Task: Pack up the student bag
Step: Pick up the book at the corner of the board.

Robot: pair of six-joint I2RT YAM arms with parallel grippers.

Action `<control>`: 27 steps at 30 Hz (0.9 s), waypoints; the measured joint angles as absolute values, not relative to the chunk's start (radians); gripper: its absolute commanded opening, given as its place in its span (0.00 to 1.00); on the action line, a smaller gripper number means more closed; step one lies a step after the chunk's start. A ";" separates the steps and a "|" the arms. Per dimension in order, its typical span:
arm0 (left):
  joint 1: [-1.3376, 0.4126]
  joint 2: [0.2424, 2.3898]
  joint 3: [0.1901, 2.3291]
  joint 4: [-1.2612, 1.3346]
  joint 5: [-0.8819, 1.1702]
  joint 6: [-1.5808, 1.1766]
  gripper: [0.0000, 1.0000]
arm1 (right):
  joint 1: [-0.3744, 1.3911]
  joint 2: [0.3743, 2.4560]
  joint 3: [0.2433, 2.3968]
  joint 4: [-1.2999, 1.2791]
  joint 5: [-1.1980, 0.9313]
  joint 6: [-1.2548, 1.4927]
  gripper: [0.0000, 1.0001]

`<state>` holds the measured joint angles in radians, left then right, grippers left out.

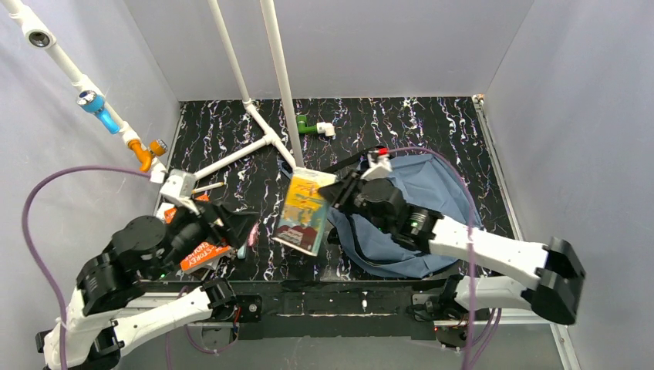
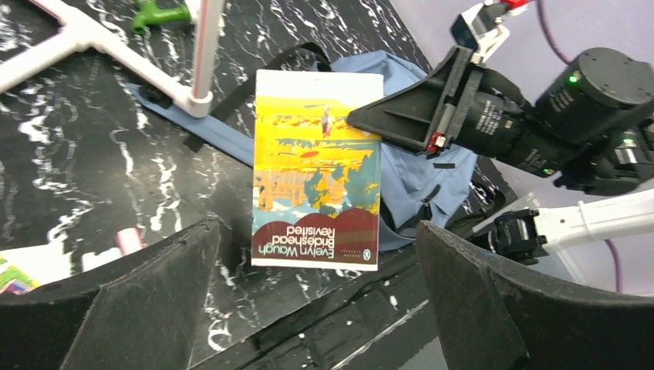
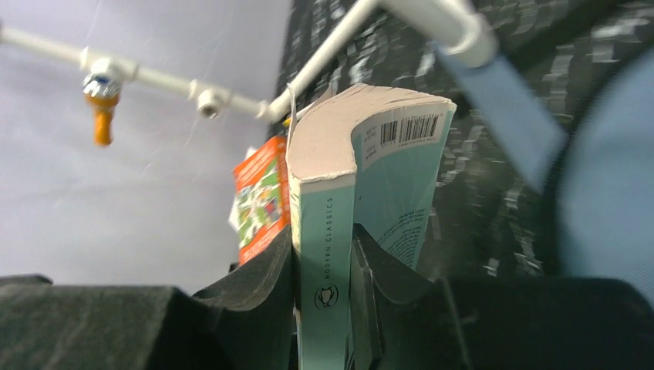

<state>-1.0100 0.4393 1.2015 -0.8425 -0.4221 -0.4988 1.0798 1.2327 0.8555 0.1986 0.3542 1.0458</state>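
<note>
Right of centre in the top view lies the bag (image 1: 436, 189). Just left of it, we see the right gripper (image 1: 333, 199) clamped on a book (image 1: 303, 210). The left gripper (image 1: 235, 225) hangs spread and empty near an orange book (image 1: 202, 254). The left wrist view shows the book outside the bag. The right wrist view shows both pads (image 3: 262, 277) pinching its spine. We judge packing barely begun: no item is visibly inside.

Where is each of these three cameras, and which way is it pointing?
Top: fixed above and behind, looking down at table, bag, book; left arm and right arm show.
Left wrist: on the left arm, facing the book's cover; its open fingers show below.
Right wrist: on the right arm, looking along its fingers clamping the book.
All share the book.
</note>
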 measured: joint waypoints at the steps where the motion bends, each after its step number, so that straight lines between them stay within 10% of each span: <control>1: -1.010 0.468 1.201 -0.825 -0.410 -0.511 0.98 | 1.079 1.190 0.854 0.133 0.390 1.052 0.01; 9: -1.010 0.614 1.064 -0.567 -0.264 -0.714 0.98 | 1.026 0.989 0.860 -0.215 0.615 1.153 0.01; 27: -0.962 0.846 0.825 -0.030 -0.003 -1.538 0.98 | 0.957 0.739 0.582 0.079 0.771 1.498 0.01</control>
